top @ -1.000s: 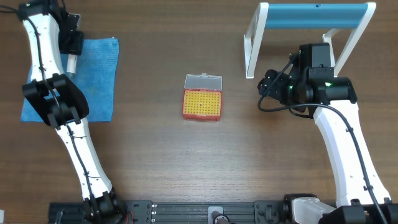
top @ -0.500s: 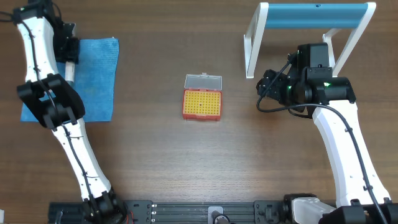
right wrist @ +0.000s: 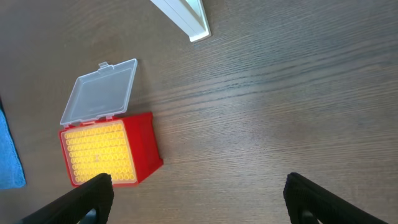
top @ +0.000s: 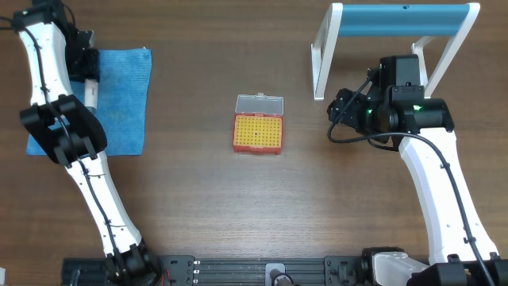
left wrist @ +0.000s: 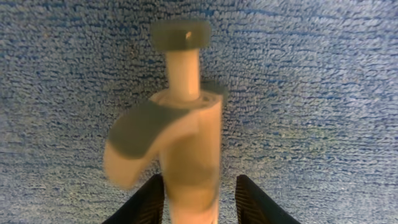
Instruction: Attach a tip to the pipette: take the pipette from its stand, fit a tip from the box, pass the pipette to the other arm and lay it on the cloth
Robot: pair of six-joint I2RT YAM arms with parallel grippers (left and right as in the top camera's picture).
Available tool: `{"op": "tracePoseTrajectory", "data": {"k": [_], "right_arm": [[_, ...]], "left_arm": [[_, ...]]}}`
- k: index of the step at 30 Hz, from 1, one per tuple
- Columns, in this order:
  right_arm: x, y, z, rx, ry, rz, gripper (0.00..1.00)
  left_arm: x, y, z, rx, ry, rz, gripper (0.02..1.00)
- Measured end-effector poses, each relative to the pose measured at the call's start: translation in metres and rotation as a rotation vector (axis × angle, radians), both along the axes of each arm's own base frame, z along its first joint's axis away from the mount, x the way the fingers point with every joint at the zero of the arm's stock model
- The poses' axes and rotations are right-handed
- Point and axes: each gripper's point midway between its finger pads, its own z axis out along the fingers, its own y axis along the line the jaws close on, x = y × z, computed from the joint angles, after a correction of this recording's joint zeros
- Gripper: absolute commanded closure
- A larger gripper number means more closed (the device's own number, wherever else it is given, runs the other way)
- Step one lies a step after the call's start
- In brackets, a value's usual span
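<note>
The white pipette [top: 90, 92] with a grey plunger [left wrist: 181, 34] lies low over the blue cloth [top: 121, 87], at the cloth's left part. My left gripper [top: 83, 62] is opening around the pipette [left wrist: 189, 155], one dark finger on each side of its body. The cloth [left wrist: 323, 93] spreads out right beneath it. Whether a tip is fitted is hidden. The red tip box [top: 258, 133] with yellow tips and an open clear lid stands at the table's middle. My right gripper [top: 341, 107] hangs open above bare wood, right of the tip box [right wrist: 109, 152].
The white pipette stand [top: 401, 20] with a blue top bar stands at the back right, and its foot [right wrist: 185, 17] is close to the right gripper. A corner of the cloth [right wrist: 9, 155] lies beyond the box. Bare wood stretches across the front.
The left arm has shifted a little toward the front and lowered the pipette toward the cloth. The right arm has kept still.
</note>
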Motion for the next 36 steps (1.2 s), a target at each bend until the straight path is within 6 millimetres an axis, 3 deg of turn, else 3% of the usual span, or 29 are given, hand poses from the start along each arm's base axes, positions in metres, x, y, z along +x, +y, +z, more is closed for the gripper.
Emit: {"op": "tracePoseTrajectory", "data": {"k": [1, 2, 7, 11, 16, 19, 21, 24, 26, 28, 30, 33, 36], "right_arm": [[0.0, 0.0, 0.0, 0.001, 0.0, -0.001, 0.108], [0.0, 0.0, 0.0, 0.001, 0.0, -0.002, 0.11], [0.002, 0.0, 0.001, 0.002, -0.006, -0.004, 0.11], [0.012, 0.0, 0.006, 0.004, -0.057, -0.004, 0.106], [0.038, -0.001, 0.043, 0.003, -0.256, -0.008, 0.108], [0.037, -0.01, 0.079, -0.04, -0.391, -0.027, 0.108], [0.025, -0.018, 0.101, -0.103, -0.462, -0.025, 0.108], [0.0, -0.037, 0.125, -0.234, -0.532, -0.032, 0.108], [-0.013, -0.049, 0.14, -0.303, -0.573, -0.061, 0.108], [-0.029, -0.06, 0.158, -0.372, -0.633, -0.079, 0.106], [-0.051, -0.066, 0.171, -0.437, -0.673, -0.061, 0.108], [-0.085, -0.071, 0.186, -0.519, -0.735, -0.025, 0.108], [-0.122, -0.075, 0.189, -0.582, -0.816, -0.005, 0.108]], "left_arm": [[-0.001, 0.0, 0.0, -0.001, 0.003, -0.002, 0.338], [-0.001, -0.001, 0.0, -0.003, 0.006, 0.006, 0.108], [-0.005, -0.002, 0.0, -0.009, 0.021, 0.007, 0.104], [-0.027, -0.009, 0.003, -0.029, 0.11, 0.041, 0.104], [-0.039, -0.009, 0.037, -0.004, 0.124, 0.124, 0.102], [-0.029, -0.011, 0.079, -0.002, 0.007, 0.165, 0.104], [-0.026, -0.019, 0.114, -0.028, -0.083, 0.172, 0.104], [-0.032, -0.04, 0.205, -0.066, -0.302, 0.161, 0.102], [-0.043, -0.051, 0.255, -0.062, -0.42, 0.146, 0.104], [-0.068, -0.066, 0.316, -0.046, -0.561, 0.123, 0.104], [-0.093, -0.082, 0.357, -0.044, -0.659, 0.1, 0.104], [-0.14, -0.113, 0.407, -0.066, -0.787, 0.055, 0.104], [-0.2, -0.149, 0.432, -0.104, -0.86, 0.013, 0.104]]}}
